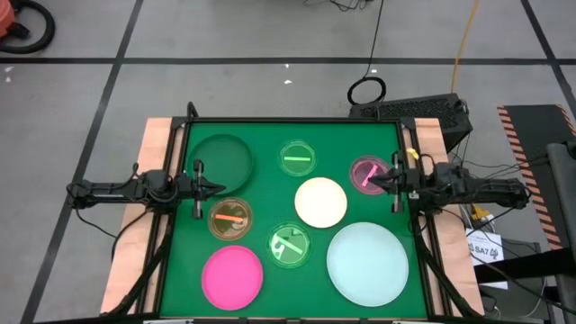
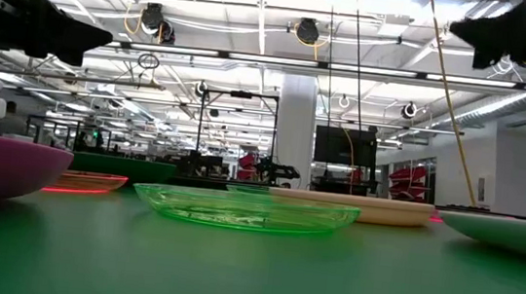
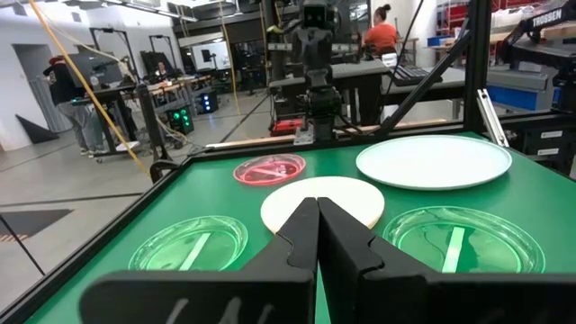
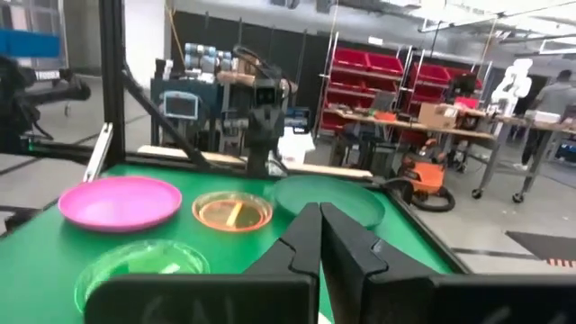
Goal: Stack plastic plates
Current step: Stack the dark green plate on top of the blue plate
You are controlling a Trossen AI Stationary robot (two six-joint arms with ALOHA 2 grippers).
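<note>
Several plates lie flat and apart on the green table. Far left is the large dark green plate point(image 1: 221, 158). The large pale blue plate point(image 1: 367, 262) is near right, the medium pink plate point(image 1: 232, 278) near left, the cream-white plate point(image 1: 321, 202) at centre. Small translucent plates: two green point(image 1: 297, 158) point(image 1: 289, 245), one orange point(image 1: 230, 217), one pink point(image 1: 367, 173). My left gripper point(image 1: 216, 186) hovers shut at the left, between the dark green and orange plates. My right gripper point(image 1: 376, 183) hovers shut over the small pink plate's right side.
Pale wooden strips point(image 1: 153, 171) flank the green mat, with black frame rails point(image 1: 292, 120) along its far and side edges. A black cable loop point(image 1: 366, 90) lies on the floor beyond the far edge. People stand at benches in the room behind.
</note>
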